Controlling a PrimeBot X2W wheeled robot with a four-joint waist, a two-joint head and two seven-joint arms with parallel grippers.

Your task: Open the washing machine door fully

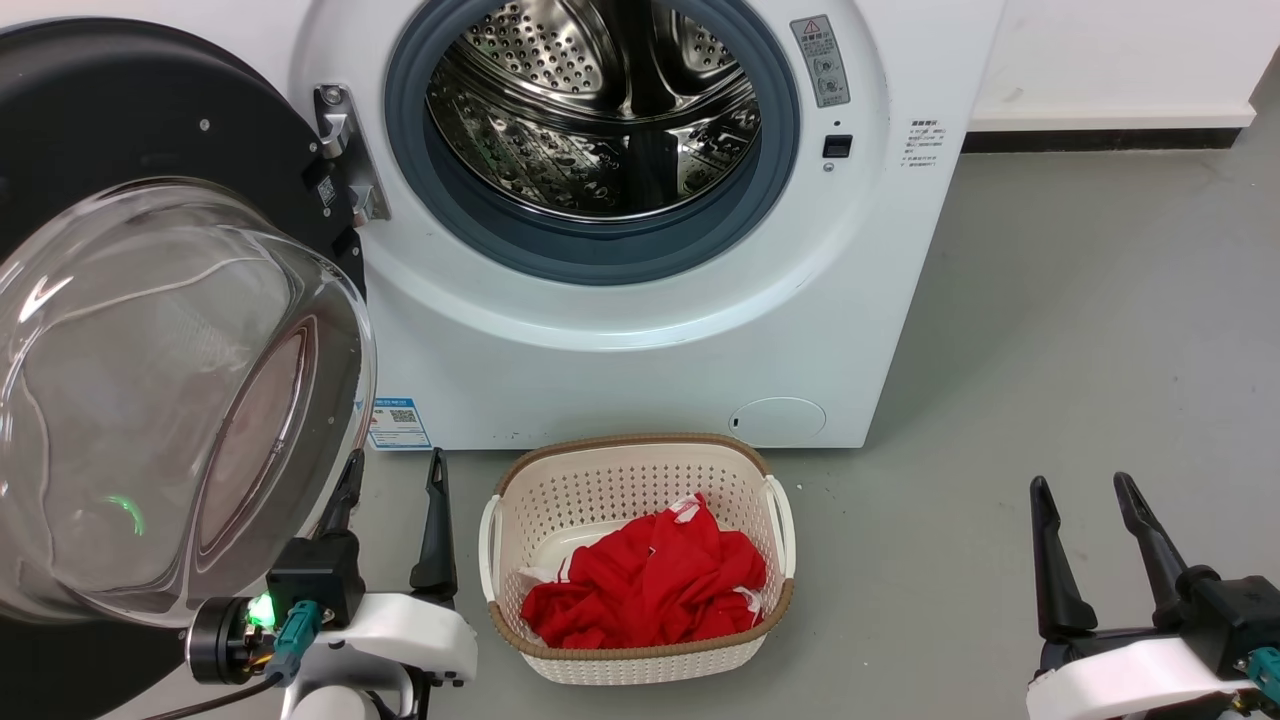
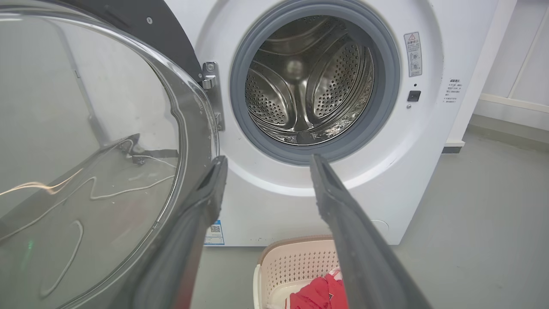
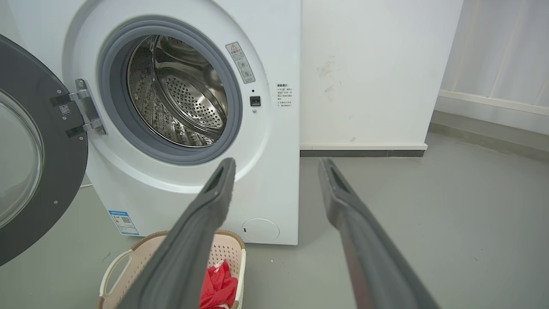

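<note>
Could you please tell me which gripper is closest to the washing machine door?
The left gripper, beside the washing machine door; the right gripper hovers over floor, well away.

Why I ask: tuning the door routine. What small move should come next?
Probably push the left gripper leftward against the washing machine door: the gripper is open, right beside the door's glass, and the door may have some swing left.

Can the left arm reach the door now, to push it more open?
Probably yes. The left jaws stand open close beside the door, at its glass bowl, with nothing between them. The basket sits on the jaws' other side, out of the way.
</note>
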